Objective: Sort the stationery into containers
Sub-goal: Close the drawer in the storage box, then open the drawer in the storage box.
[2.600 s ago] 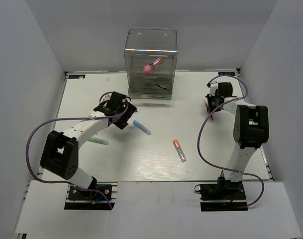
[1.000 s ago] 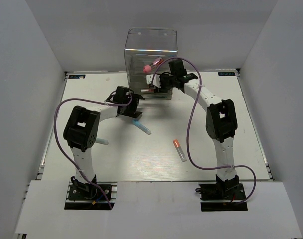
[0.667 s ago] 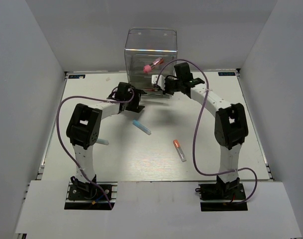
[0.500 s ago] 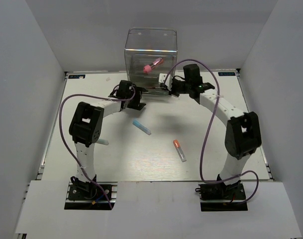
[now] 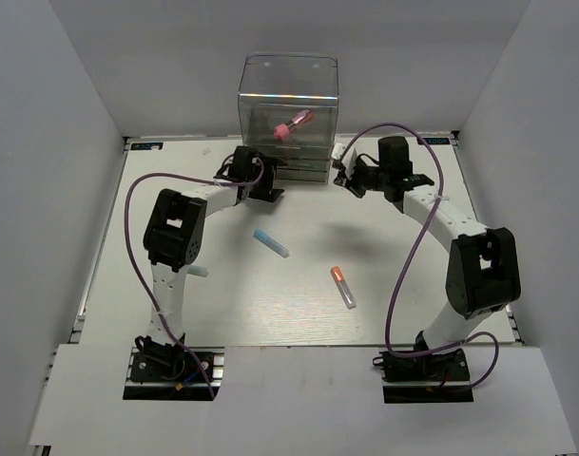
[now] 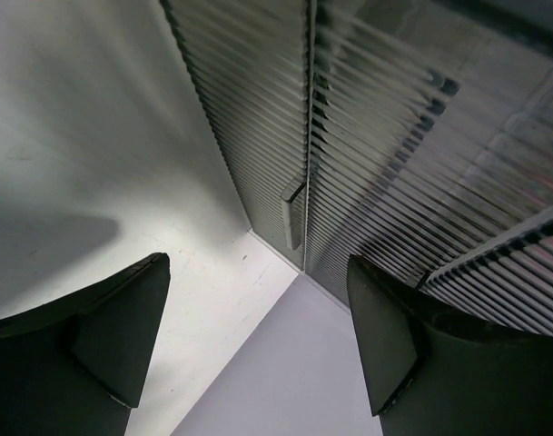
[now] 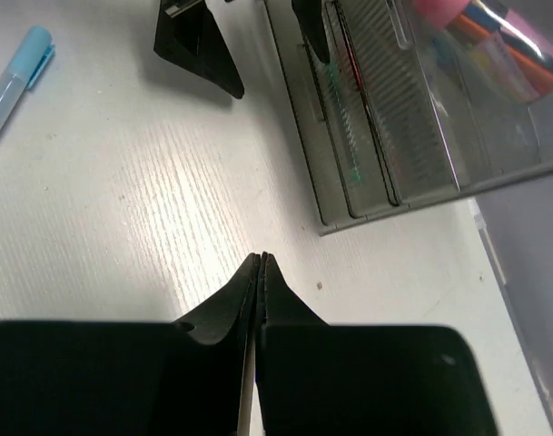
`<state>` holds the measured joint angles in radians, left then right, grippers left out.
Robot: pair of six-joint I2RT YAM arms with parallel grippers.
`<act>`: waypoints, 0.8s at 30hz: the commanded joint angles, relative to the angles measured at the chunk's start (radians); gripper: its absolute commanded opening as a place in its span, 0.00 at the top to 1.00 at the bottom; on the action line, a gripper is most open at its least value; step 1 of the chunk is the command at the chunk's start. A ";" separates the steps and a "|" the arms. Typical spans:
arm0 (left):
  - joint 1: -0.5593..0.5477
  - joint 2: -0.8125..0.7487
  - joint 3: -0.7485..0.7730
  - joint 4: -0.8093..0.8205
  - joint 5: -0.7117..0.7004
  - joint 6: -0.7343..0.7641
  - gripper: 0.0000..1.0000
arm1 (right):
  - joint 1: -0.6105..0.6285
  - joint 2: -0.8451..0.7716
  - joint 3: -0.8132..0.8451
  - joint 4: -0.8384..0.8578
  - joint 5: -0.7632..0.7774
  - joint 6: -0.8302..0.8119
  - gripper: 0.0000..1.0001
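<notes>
Box (image 5: 289,95), clear, one; blue-capped marker (image 5: 271,243), one; orange-tipped pen (image 5: 343,286), one; mint-green bar (image 5: 196,271), one; left gripper (image 6: 256,309) wide, right gripper (image 7: 261,263) closed.

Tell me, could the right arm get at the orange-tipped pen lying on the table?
Probably yes: the orange-tipped pen lies alone on the table, nothing over or against it. The right pincer is shut, so it must open first.

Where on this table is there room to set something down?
Free: the near strip of table between the arm bases, below the orange-tipped pen; also the far-right corner beyond the right arm. Crowded: before the clear box, where both arms reach.
</notes>
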<state>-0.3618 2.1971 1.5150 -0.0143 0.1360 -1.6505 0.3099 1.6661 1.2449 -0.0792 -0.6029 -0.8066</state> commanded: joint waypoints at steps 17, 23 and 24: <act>-0.009 0.023 0.025 0.120 -0.021 -0.017 0.17 | -0.052 -0.075 -0.061 0.047 -0.021 0.075 1.00; -0.019 0.023 0.016 0.148 -0.039 -0.017 0.30 | -0.063 -0.086 -0.094 0.047 -0.028 0.076 1.00; -0.019 0.023 0.016 0.157 -0.039 -0.017 0.33 | -0.057 -0.086 -0.096 0.050 -0.028 0.076 1.00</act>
<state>-0.3756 2.2490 1.5322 0.0898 0.1276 -1.6661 0.2573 1.6241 1.1603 -0.0536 -0.6075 -0.7410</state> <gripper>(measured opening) 0.686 0.005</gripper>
